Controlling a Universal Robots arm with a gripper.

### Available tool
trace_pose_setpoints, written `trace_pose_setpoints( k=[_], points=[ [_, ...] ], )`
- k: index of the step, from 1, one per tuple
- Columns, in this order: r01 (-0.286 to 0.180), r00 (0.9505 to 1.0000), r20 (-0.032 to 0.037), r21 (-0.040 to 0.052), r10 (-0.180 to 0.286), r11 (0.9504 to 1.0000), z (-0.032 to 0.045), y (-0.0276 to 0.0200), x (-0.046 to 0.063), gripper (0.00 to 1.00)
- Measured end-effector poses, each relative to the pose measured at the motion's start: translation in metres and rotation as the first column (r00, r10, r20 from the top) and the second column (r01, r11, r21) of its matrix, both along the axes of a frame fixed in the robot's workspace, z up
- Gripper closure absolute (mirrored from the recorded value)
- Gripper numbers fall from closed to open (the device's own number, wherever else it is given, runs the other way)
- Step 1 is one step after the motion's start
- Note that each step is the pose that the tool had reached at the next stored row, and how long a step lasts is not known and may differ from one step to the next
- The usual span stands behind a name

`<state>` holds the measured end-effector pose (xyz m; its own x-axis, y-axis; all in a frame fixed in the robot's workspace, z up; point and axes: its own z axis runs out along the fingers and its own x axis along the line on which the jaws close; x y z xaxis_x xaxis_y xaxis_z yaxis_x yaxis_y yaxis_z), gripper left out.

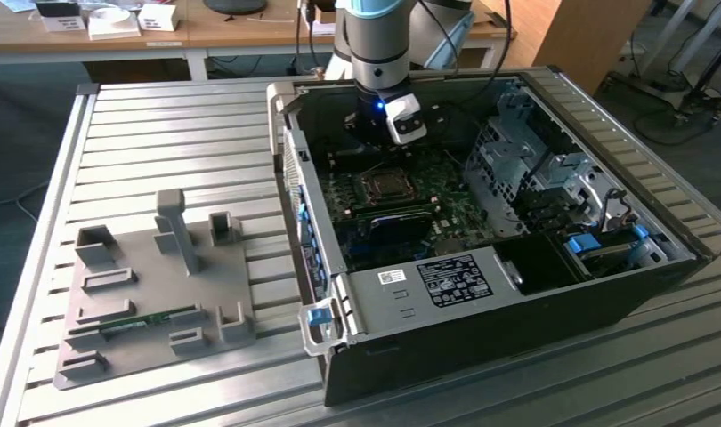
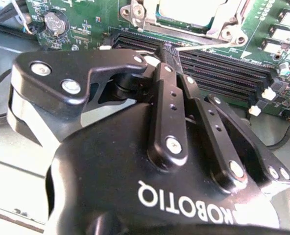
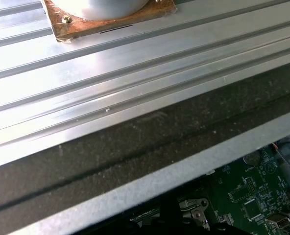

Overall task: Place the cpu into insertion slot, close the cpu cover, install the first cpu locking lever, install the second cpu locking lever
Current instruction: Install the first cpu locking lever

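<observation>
Now my jaws look clenched, tips beside a thin locking lever (image 2: 204, 46); just beyond them the cpu cover (image 2: 224, 30) lies closed over the cpu (image 2: 189, 10).

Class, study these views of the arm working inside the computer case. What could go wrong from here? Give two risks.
1. The gripper tip sits at the thin locking lever, right beside the memory slots; a slip could scrape them.
2. The cpu cover appears to be down over the cpu; an off-line push might bend the lever rather than latch it.
</observation>
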<state>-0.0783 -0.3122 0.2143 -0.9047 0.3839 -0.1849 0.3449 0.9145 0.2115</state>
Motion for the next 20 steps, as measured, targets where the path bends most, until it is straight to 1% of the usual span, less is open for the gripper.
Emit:
trace_pose_setpoints(
  k=[13,17,18,20],
  points=[
    [0.000,1.0000,0.0000,0.0000,0.000,1.0000,0.0018,0.0000,0.0000,0.89],
    [0.000,1.0000,0.0000,0.0004,0.000,1.0000,0.0048,0.0000,-0.0001,0.89],
    [0.000,1.0000,0.0000,0.0015,0.000,1.0000,0.0049,0.0000,-0.0001,0.89],
    [0.000,1.0000,0.0000,0.0116,0.000,0.9999,0.0053,-0.0001,-0.0001,0.89]
  ],
)
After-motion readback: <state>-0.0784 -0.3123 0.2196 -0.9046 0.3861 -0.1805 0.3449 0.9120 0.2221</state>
